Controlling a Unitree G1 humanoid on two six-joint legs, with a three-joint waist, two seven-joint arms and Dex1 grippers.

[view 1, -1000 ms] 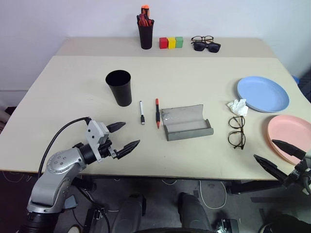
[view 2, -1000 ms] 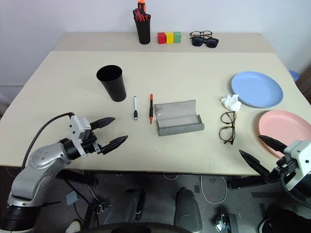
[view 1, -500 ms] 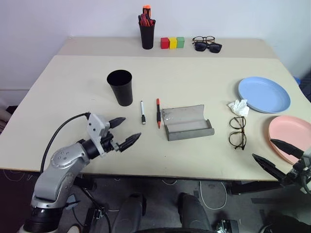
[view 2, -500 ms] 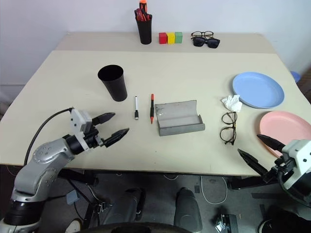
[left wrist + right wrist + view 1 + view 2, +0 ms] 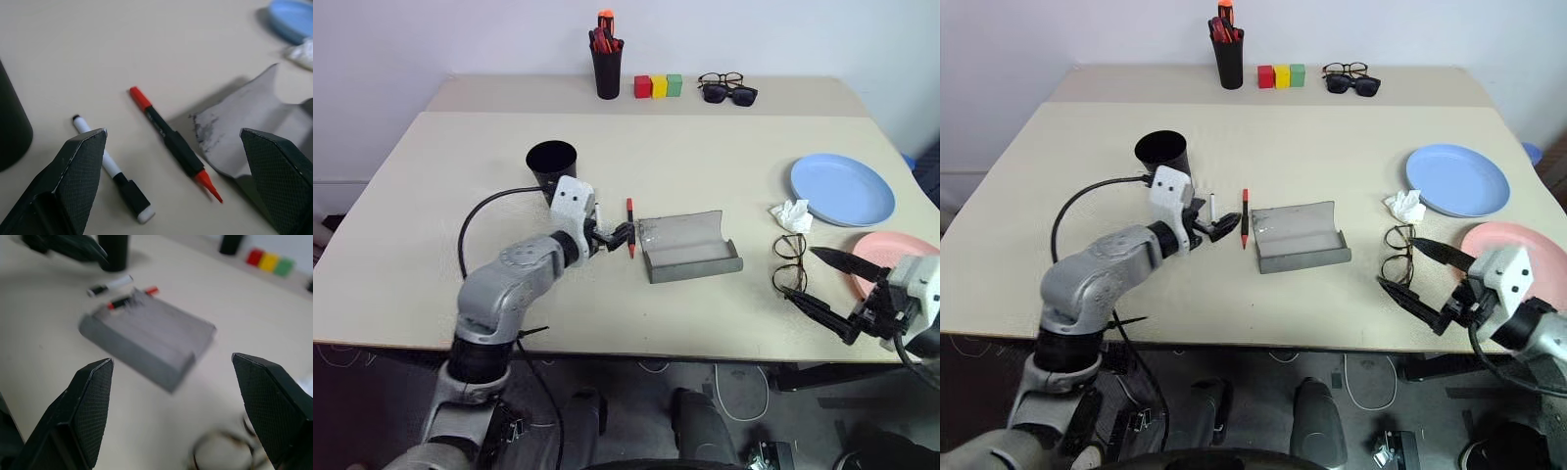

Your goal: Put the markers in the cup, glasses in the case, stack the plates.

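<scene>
A: Markers first: my left gripper now hangs over them with its fingers spread wide and nothing between them. A second ago it was back at the near-left edge of the table.

B: Where exactly do they lie?

A: White marker just right of the cup, red marker right of that, apart from each other. Next comes the case, lid open, just right of the red one.

B: Any writing on the pens or the case?

A: None I can read.

B: And the right side?

A: Glasses lie right of the case, a crumpled tissue just beyond them. Blue plate sits far right, pink plate nearer, apart from each other. My right gripper has come in from the near-right edge and now sits beside the glasses, fingers spread, holding nothing.

B: Has anything on the table shifted?

A: No, everything lies where it was.
</scene>
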